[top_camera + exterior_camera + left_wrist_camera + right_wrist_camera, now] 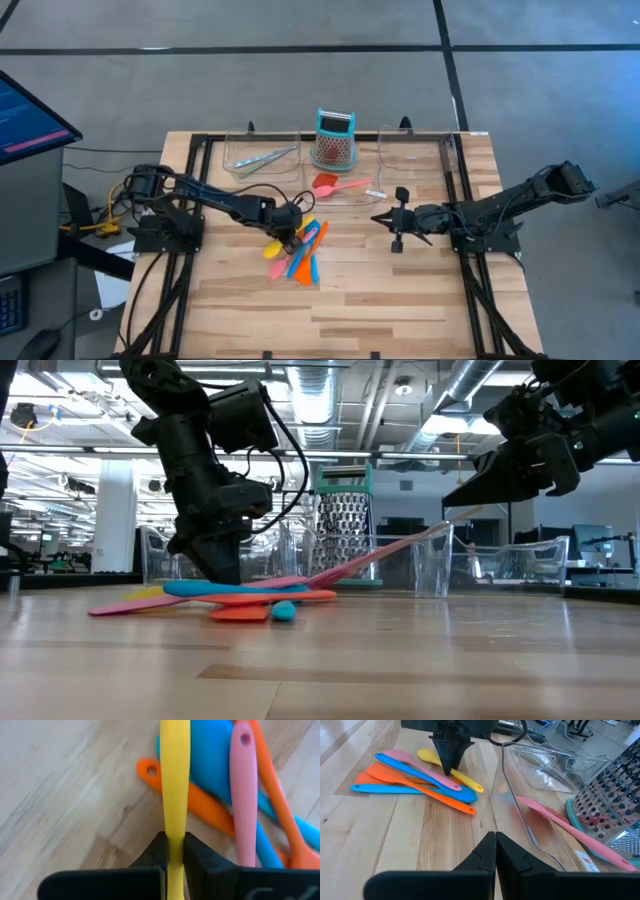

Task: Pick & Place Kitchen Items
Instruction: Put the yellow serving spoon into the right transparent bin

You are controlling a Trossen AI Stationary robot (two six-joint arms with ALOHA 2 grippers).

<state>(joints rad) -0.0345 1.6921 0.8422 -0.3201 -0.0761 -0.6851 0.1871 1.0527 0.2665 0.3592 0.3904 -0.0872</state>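
Item count, table top

Three clear trays (262,160), one grater (334,140), one tongs (266,160), seven plastic utensils (297,250).

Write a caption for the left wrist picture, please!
Left tool pinches the yellow spoon beside pink spatula.

Lab hall: exposed ceiling ducts (330,400)

Left tool (290,239) reaches down to the table, fingers clamped; right tool (383,219) hovers closed.
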